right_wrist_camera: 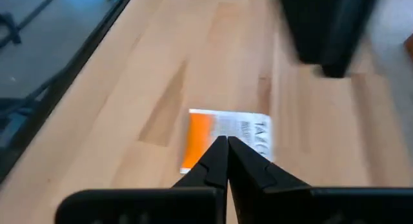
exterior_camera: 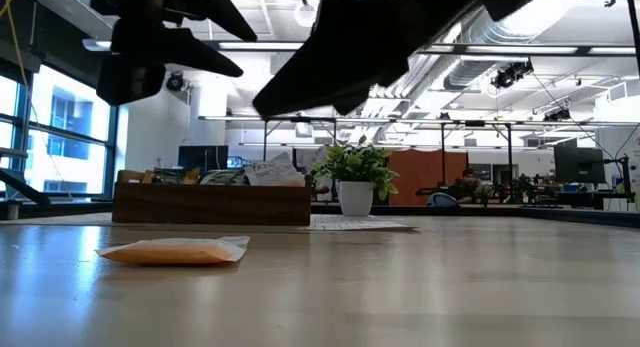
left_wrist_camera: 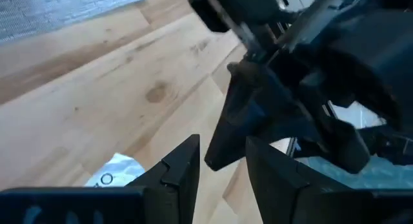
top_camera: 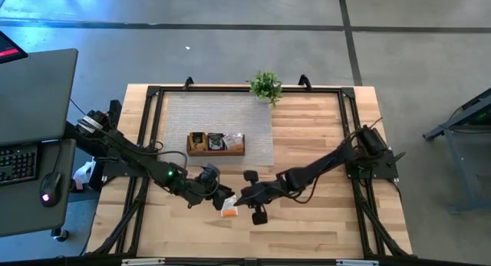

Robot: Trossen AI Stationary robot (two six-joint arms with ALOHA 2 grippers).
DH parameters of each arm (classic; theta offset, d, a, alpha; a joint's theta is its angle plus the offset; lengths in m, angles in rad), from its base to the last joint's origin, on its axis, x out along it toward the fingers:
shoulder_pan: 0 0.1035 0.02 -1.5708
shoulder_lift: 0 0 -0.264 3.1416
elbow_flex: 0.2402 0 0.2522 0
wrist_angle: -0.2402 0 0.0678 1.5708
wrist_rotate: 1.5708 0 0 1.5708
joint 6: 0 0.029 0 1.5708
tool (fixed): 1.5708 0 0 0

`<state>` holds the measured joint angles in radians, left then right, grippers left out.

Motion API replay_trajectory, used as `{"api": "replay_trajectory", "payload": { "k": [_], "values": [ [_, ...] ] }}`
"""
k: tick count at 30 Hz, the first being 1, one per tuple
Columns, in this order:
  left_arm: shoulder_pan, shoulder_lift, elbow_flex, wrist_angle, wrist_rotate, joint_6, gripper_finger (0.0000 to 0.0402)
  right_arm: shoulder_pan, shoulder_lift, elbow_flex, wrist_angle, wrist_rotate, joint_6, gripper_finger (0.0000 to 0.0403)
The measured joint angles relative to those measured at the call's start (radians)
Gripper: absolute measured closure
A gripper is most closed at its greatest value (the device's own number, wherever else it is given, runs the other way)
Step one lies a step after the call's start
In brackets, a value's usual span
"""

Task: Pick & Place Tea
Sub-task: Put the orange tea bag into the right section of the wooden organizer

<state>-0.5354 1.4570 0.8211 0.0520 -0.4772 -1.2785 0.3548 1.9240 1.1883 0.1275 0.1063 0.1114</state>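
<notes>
One orange-and-white tea sachet (top_camera: 229, 211) lies flat on the bare wood near the table's front edge; it also shows in the low view (exterior_camera: 175, 250) and the right wrist view (right_wrist_camera: 213, 130). My right gripper (right_wrist_camera: 227, 143) is shut and empty, hovering just above the sachet. My left gripper (left_wrist_camera: 222, 156) is open and empty, close on the sachet's left (top_camera: 220, 197), also above the table. A corner of the sachet (left_wrist_camera: 115, 172) shows beside its fingers. Several more sachets stand in the brown wooden tray (top_camera: 192, 151).
The tray stands on a grey mat (top_camera: 176, 113) at the table's middle far part. A small potted plant (top_camera: 265, 86) stands at the far edge. The two grippers are very close to each other over the sachet. Bare wood lies to the right (top_camera: 322, 220).
</notes>
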Motion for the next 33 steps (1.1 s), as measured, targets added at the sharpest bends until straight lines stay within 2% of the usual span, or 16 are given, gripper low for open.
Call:
{"api": "replay_trajectory", "payload": {
  "k": [7,9,11,14,19,24,29,33],
  "values": [
    [0.000,0.000,0.000,0.003,-0.028,-0.002,0.0277,0.024,0.106,-0.006,0.224,-0.074,0.068,0.0400],
    [-0.001,0.000,0.000,-0.009,-0.080,0.012,0.0277,0.026,0.138,-0.006,0.273,-0.075,0.070,0.0401],
    [0.000,0.000,0.000,-0.040,-0.120,0.061,0.0277,0.026,0.165,-0.006,0.294,-0.065,0.071,0.0401],
    [0.003,0.000,0.000,-0.063,-0.106,0.104,0.0277,0.026,0.188,-0.006,0.300,-0.059,0.072,0.0401],
    [0.035,-0.011,-0.001,-0.059,-0.041,0.123,0.0277,0.029,0.214,-0.005,0.252,-0.063,0.072,0.0402],
    [0.069,-0.015,0.001,-0.022,0.002,0.159,0.0277,0.019,0.240,-0.002,0.193,-0.010,0.072,0.0402],
    [0.127,-0.014,0.001,-0.005,-0.066,0.170,0.0277,-0.005,0.221,0.001,0.024,0.048,0.072,0.0402],
    [0.182,-0.014,0.000,-0.005,0.003,0.130,0.0277,-0.015,0.176,0.000,-0.117,0.064,0.066,0.0402]
  ]
}}
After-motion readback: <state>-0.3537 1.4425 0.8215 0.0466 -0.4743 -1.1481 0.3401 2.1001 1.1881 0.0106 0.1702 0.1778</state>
